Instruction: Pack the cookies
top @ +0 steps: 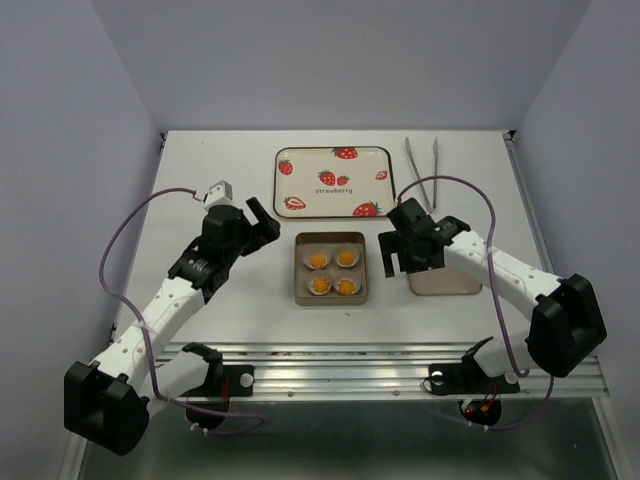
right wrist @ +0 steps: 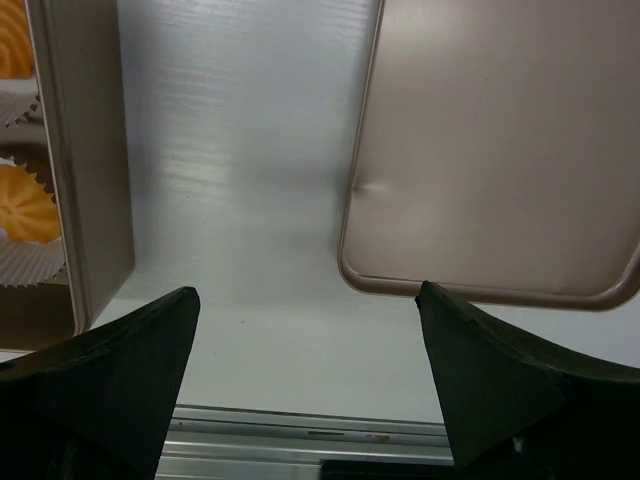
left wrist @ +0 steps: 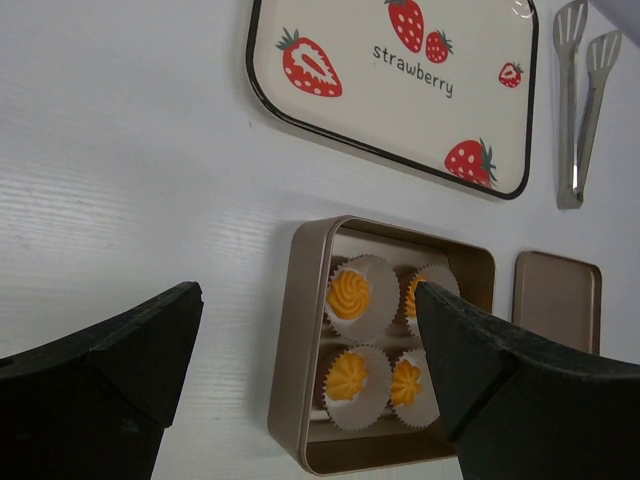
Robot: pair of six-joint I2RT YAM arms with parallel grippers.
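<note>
Overall, the four cookies sat two by two inside the square tin, each in a white paper cup, near the middle of the table. The tin stood uncovered. Its lid lay flat on the table to the right, apart from it, with a bare strip of surface between the tin's right wall and the lid's left edge. The right gripper hung over that strip, jaws wide and nothing between them, one finger toward the tin and the other toward the lid's near edge. The left gripper hovered left of the tin and apart from it, jaws likewise wide and empty. Behind the tin lay the strawberry tray, not touching it. Tongs lay just beside the tray's right edge. Bare table showed left of the tin.
</note>
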